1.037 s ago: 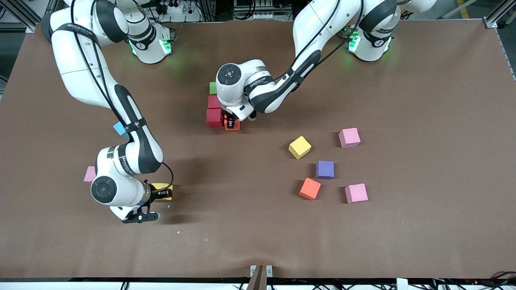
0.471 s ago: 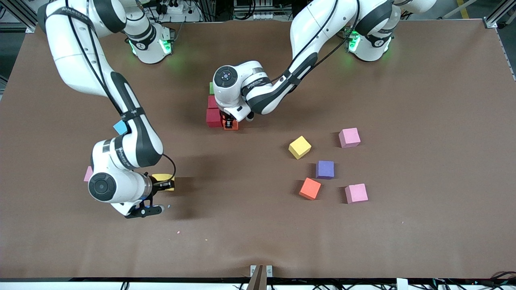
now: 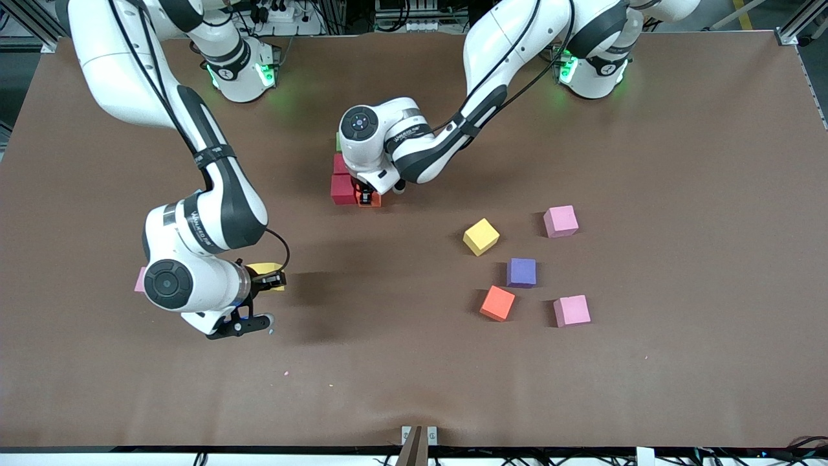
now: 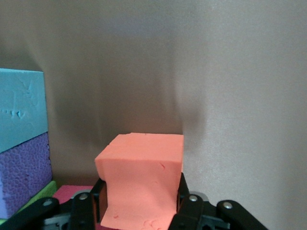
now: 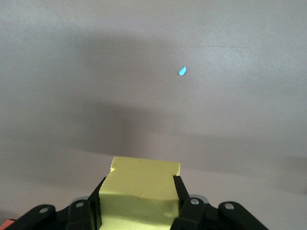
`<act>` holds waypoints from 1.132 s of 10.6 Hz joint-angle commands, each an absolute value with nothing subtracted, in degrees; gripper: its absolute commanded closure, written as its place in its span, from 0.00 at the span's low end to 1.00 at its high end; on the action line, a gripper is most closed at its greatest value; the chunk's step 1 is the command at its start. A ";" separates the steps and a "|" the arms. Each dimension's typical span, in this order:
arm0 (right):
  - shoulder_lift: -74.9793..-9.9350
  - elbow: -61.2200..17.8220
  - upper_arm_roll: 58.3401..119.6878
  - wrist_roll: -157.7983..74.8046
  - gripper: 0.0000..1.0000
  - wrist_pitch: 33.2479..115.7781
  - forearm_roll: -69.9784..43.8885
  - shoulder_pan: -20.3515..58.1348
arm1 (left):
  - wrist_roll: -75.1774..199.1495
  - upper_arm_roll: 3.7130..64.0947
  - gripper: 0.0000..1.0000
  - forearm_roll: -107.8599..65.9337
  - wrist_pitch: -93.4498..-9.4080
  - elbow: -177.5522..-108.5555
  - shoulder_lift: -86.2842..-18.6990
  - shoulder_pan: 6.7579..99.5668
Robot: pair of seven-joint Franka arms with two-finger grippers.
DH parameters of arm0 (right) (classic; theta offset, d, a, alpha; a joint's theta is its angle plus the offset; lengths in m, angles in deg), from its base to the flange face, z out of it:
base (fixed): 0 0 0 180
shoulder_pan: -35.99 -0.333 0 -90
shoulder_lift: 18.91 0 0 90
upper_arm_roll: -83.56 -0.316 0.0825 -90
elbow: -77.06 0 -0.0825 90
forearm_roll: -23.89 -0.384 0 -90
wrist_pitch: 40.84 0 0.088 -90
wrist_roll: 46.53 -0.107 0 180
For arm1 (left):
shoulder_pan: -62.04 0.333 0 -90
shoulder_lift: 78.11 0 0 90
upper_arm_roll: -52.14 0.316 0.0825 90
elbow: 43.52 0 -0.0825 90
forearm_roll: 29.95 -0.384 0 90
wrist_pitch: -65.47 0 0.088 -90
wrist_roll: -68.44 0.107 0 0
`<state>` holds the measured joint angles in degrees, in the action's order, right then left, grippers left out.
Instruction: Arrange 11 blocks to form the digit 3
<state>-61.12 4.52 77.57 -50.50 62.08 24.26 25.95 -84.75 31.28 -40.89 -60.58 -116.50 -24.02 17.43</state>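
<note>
The digit 3 (image 3: 349, 181) is well under way: you have a short column of a green block (image 3: 338, 141) and two red blocks (image 3: 343, 189) near the middle of the table (image 3: 679, 129), toward the arms' bases. The left end effector (image 3: 367, 197) is clenched on an orange block (image 4: 141, 184) and has settled it closer against the red blocks over the last second, so this placement looks nearly finished; the left wrist view also shows light blue and purple blocks (image 4: 21, 143) close beside it. Your right end effector (image 3: 272, 279) grips a yellow block (image 5: 139, 199) and has lifted it up off the table at the right arm's end, which suggests the next piece is already on its way. A pink block (image 3: 140, 279) peeks out by that arm. Still loose toward the left arm's end are a yellow block (image 3: 480, 236), a purple block (image 3: 521, 272), an orange block (image 3: 497, 303) and two pink blocks (image 3: 561, 221), so part of the figure remains to be built.
</note>
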 commanded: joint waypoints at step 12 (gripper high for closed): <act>-60.04 4.02 77.41 -50.75 0.91 58.30 20.72 32.13 | -84.41 31.40 0.62 -39.27 -59.33 -112.95 -21.78 15.90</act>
<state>-61.12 4.45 77.89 -50.50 59.09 21.52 32.37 -84.73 31.22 -40.43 -60.16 -115.16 -23.19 16.80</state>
